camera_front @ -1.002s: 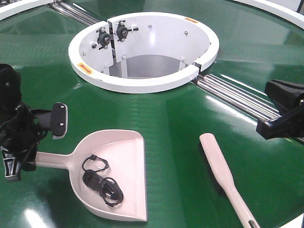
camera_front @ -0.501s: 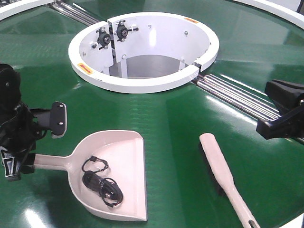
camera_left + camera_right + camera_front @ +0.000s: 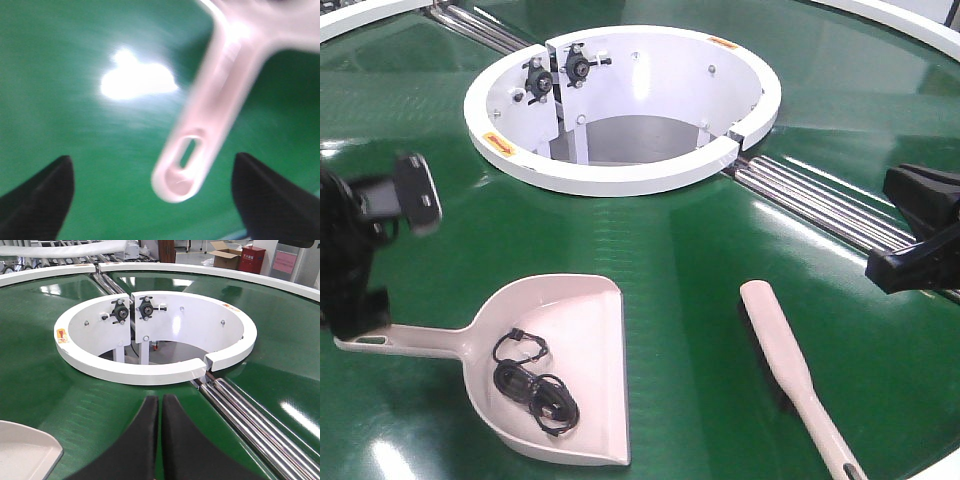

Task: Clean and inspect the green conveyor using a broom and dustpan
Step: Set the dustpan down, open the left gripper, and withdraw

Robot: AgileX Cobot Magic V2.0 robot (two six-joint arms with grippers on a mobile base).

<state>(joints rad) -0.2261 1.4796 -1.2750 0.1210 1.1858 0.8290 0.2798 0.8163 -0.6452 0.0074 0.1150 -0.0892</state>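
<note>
- My left gripper point(image 3: 380, 235) has lifted and pulled back off the dustpan point(image 3: 555, 365) handle; its jaws now stand wide apart, clear of it.
- The handle's slotted end lies exposed on the green conveyor point(image 3: 690, 250).
- The dustpan itself has shifted very slightly.
- My right gripper point(image 3: 920, 240) drifted marginally outward.

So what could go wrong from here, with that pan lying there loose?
The left pincer is open and raised clear above the dustpan handle; the wrist view is blurred, so a hasty reach down might nudge the handle. A black cable lies loose in the pan and could slide out if it tips. The white ring opening is nearby, so anything pushed that way might drop in.
</note>
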